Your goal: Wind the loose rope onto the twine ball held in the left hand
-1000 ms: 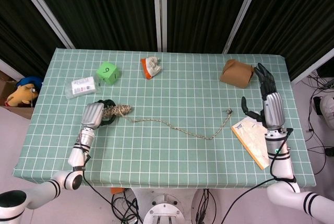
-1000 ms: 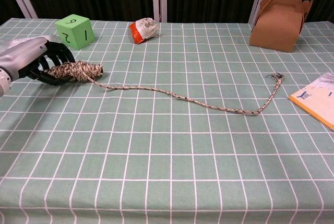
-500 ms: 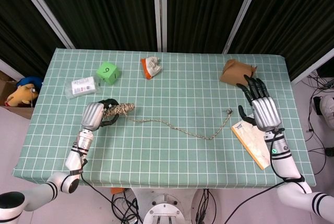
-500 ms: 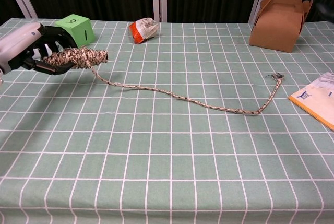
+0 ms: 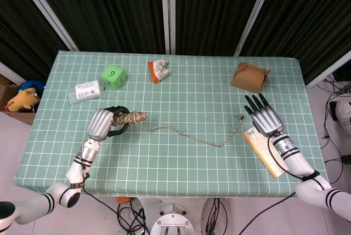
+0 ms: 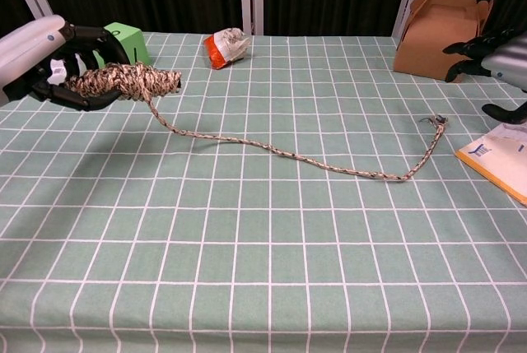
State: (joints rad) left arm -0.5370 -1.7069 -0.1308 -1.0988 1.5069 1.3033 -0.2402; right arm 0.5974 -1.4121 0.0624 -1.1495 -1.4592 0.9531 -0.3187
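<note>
Twine ball: we grip it in our left hand.
Right hand: spread wide, empty, near the rope's frayed end.
Risk: tugging could unwind the ball.

A dark digit, a 6 or a 9 depending on which way up it is read, is printed on the top face of the bright green cube on the checked tablecloth. The flat white packet beside it and the yellow-edged booklet carry print too small to read.
</note>
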